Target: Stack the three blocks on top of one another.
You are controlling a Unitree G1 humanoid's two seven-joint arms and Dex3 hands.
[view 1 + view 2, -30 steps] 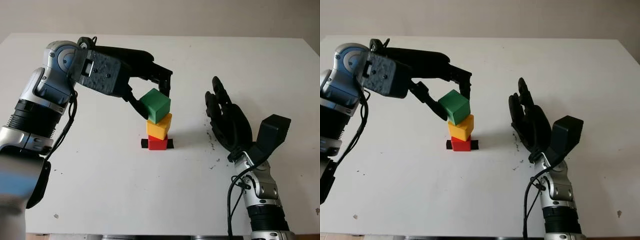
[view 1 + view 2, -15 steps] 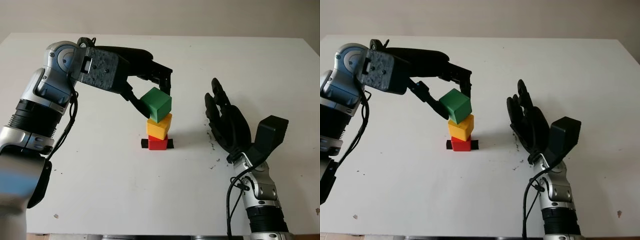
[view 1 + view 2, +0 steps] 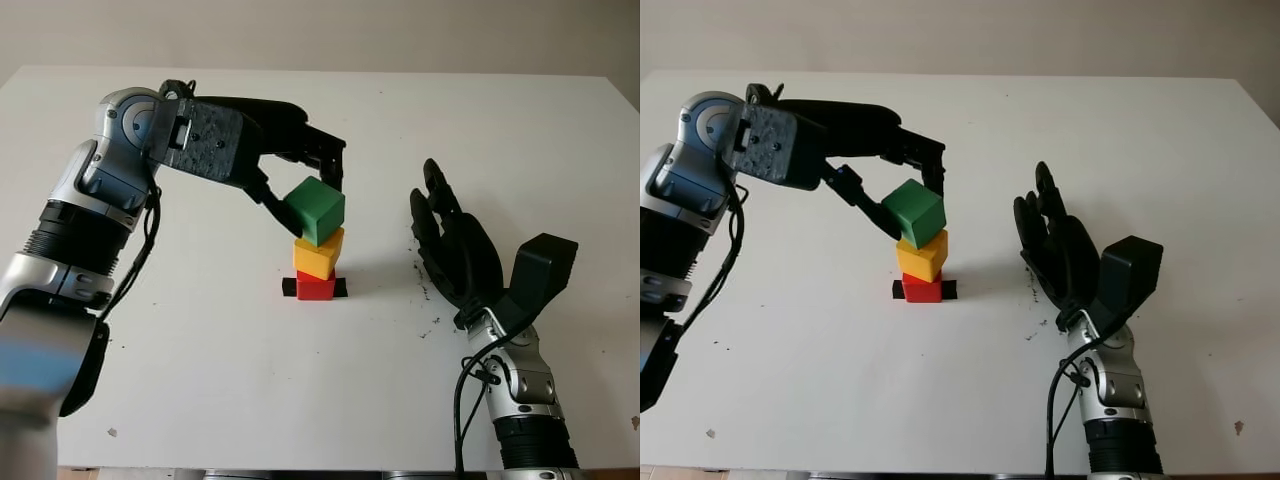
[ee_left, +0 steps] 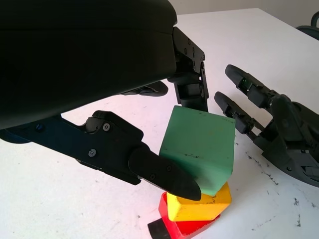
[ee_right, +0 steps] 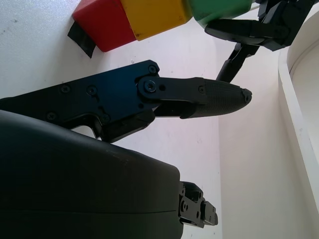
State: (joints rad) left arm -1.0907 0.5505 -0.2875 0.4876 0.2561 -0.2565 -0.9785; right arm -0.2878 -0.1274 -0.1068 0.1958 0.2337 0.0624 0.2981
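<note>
Head views: left hand clamps the green block from two opposite sides, tilted, its low corner on the yellow block, which sits on the red block near mid-bench; right hand is open, held toward the right edge. Left wrist view: fingers press opposite green faces; blocks look light, rigid, smooth, probably slippery, so grip flat faces, not corners. Right wrist view: stack stands just beyond the open right hand's fingers.
</note>
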